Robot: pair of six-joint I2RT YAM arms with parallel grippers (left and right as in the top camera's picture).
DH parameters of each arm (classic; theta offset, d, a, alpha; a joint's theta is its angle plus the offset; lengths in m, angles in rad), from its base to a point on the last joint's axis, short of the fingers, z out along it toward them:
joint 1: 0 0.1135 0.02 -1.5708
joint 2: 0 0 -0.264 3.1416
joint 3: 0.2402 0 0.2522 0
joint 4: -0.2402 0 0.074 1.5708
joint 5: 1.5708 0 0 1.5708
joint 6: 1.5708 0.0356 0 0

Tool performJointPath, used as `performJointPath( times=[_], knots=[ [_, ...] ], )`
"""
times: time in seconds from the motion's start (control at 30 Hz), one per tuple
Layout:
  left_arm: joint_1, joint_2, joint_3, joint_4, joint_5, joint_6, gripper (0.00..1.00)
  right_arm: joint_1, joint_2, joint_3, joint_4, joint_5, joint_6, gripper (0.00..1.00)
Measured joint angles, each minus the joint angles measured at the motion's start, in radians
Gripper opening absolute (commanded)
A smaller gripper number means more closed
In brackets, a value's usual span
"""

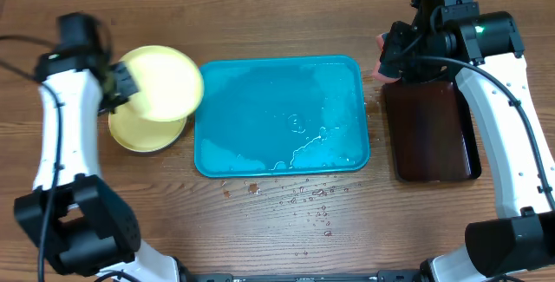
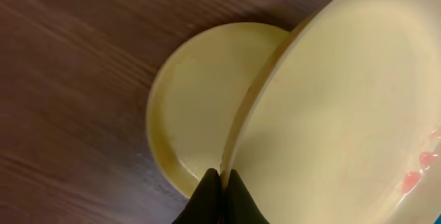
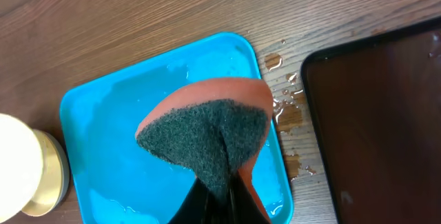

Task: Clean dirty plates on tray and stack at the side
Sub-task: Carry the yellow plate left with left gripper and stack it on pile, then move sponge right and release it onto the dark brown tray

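My left gripper (image 2: 222,177) is shut on the rim of a pale yellow-green plate (image 1: 165,81) and holds it tilted above a second yellow-green plate (image 1: 139,130) lying on the table left of the tray. In the left wrist view the held plate (image 2: 344,107) shows small red smears and the lower plate (image 2: 196,93) lies behind it. The turquoise tray (image 1: 225,143) is wet and holds no plates. My right gripper (image 3: 227,182) is shut on an orange sponge with a dark green scouring face (image 3: 207,131), held above the table right of the tray. The light blue plate is out of view.
A dark brown tray (image 1: 429,130) lies at the right under my right arm; it also shows in the right wrist view (image 3: 379,107). Water drops and small smears (image 1: 299,197) spot the wood in front of the turquoise tray.
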Motion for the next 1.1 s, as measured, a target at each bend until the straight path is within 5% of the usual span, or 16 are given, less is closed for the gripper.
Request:
performJointPath(
  times=[0.47,0.7,1.1],
  knots=[
    [0.182,0.211,-0.007,-0.013,0.032,0.0,0.04,0.0,0.0,0.0,-0.008,0.0,0.0,0.04],
    [0.18,0.217,-0.008,-0.013,0.064,0.028,0.37,0.0,0.0,0.0,-0.008,0.0,0.0,0.04],
    [0.077,0.135,0.034,-0.016,0.127,0.108,0.54,0.0,0.0,0.0,-0.065,0.11,-0.019,0.05]
  ],
)
